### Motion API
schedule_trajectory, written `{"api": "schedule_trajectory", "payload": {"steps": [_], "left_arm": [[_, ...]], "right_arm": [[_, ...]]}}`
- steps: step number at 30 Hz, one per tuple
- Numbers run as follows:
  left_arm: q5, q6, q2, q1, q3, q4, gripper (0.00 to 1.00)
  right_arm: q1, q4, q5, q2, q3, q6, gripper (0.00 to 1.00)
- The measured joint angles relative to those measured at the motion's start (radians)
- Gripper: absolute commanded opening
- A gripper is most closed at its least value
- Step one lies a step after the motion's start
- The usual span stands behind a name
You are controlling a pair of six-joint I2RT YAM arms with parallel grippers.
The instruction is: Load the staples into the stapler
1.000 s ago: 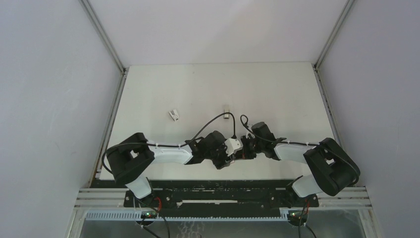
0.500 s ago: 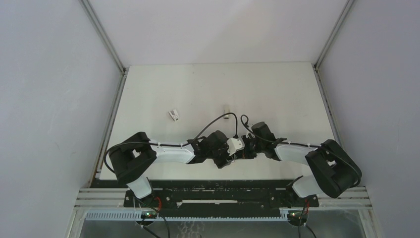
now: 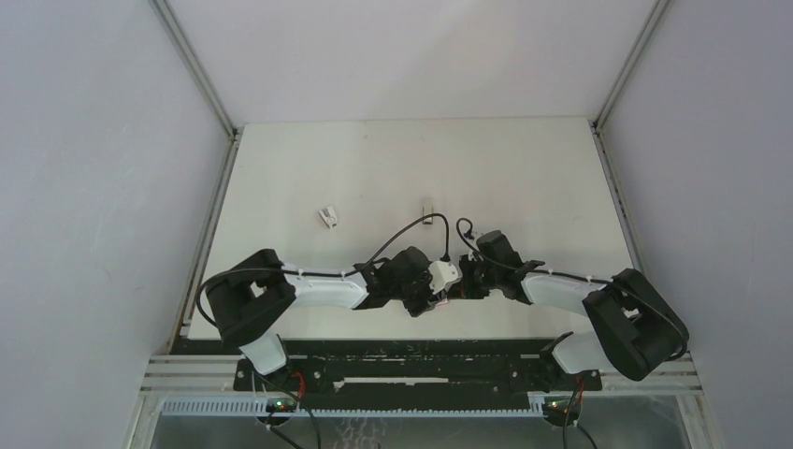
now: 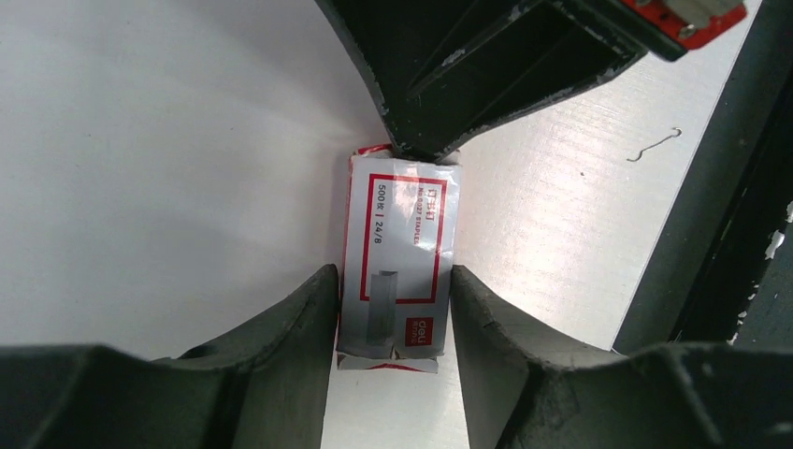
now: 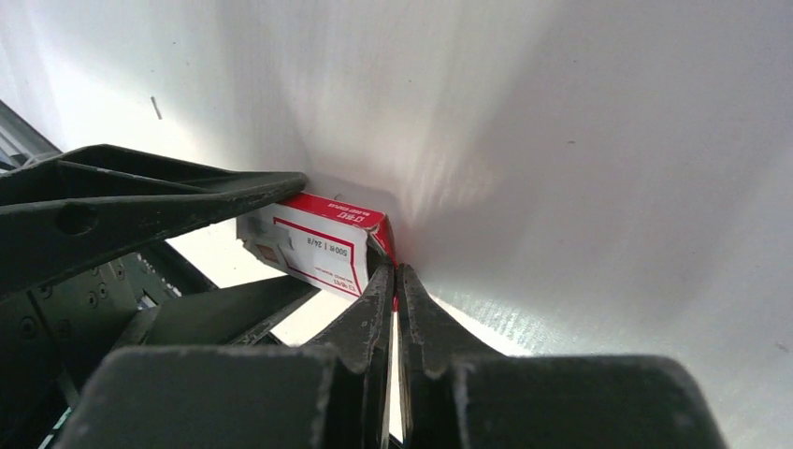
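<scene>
A red-and-white staple box point(image 4: 397, 248) lies flat on the white table between the fingers point(image 4: 290, 323) of my left gripper point(image 4: 393, 281), which press on its two long sides. My right gripper point(image 5: 394, 273) is shut at the box's far end, with a thin red flap point(image 5: 394, 253) of the box pinched between its tips. The box point(image 5: 313, 245) shows side-on in the right wrist view. Further back on the table lie the small white stapler point(image 3: 327, 217) and a short grey strip that looks like the staples point(image 3: 427, 207), both apart from the grippers.
A loose bent wire staple point(image 4: 655, 145) lies on the table near the dark front rail point(image 4: 711, 234). The two arms meet near the table's front edge point(image 3: 449, 285). Grey walls enclose the table on three sides.
The right arm's elbow has drifted slightly to the right. Both grippers have stayed at the box with the same hold.
</scene>
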Motion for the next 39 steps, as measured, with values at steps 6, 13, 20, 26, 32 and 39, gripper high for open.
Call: {"api": "schedule_trajectory", "payload": {"steps": [6,13,20,26,32,39], "left_arm": [[-0.002,0.006,0.000,0.000,0.000,-0.001,0.49],[-0.003,0.007,0.000,-0.001,0.000,-0.001,0.48],[-0.004,0.007,0.000,-0.001,0.000,-0.001,0.47],[-0.009,0.007,0.000,-0.001,0.000,-0.001,0.47],[-0.012,0.007,0.000,-0.002,0.000,-0.002,0.47],[-0.025,0.007,0.000,-0.004,0.000,-0.003,0.47]], "right_arm": [[0.001,-0.015,0.026,-0.006,0.000,-0.008,0.00],[0.002,-0.042,0.066,-0.030,0.000,-0.023,0.00],[0.002,-0.075,0.100,-0.045,0.006,-0.030,0.00],[0.001,-0.112,0.138,-0.052,0.021,-0.041,0.00],[-0.005,-0.140,0.173,-0.061,0.030,-0.051,0.00],[-0.034,-0.161,0.190,-0.073,0.031,-0.066,0.00]]}}
